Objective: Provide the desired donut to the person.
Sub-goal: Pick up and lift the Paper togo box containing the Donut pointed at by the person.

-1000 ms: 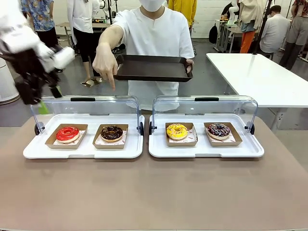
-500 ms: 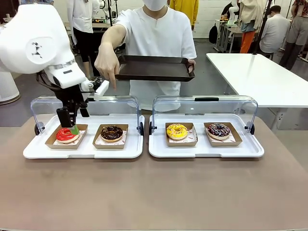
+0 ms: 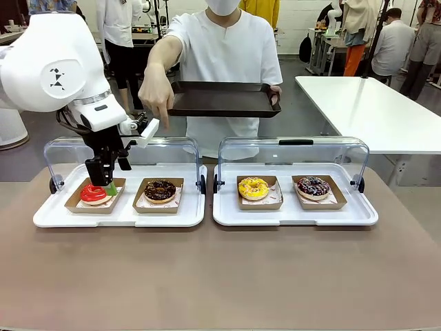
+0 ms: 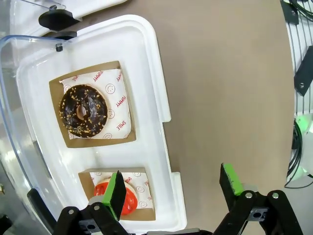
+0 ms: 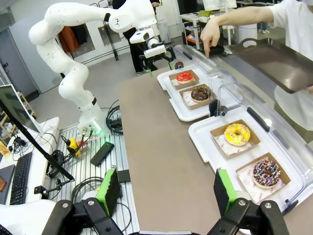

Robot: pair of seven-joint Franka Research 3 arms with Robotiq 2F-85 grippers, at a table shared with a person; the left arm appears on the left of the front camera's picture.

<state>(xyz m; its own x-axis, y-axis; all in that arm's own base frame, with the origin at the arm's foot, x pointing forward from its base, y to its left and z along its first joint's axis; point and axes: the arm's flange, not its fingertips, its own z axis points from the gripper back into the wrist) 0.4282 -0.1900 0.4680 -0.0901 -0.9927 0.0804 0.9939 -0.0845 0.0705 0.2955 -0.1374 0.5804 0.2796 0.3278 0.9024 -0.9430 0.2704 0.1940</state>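
Red donut (image 3: 92, 193): sits in its brown paper tray at the lower left of the front view, leftmost of 4 donuts, inside the left white case (image 3: 124, 215) with the clear lid (image 3: 124, 148) raised.
Left gripper (image 3: 101, 185): hangs just above the red donut, jaws spread wide and holding nothing. In the left wrist view 1 green pad (image 4: 117, 193) overlaps the donut and the other stands over the bare tabletop (image 4: 220, 98), so the claw looks off-centre.
Right gripper (image 5: 164, 191): spread and empty, well apart from both cases.
Person's hand (image 3: 155, 89): upper middle of the front view, index finger pointing down over the left case. It points at the chocolate donut (image 3: 160, 190).
Black tray (image 3: 220, 100): held out in the person's other hand, upper centre, bare.
Done: the choice is shown and the arm is at the case.
Left: probably centring, gripping, lifting, carrying to the black tray and releasing.
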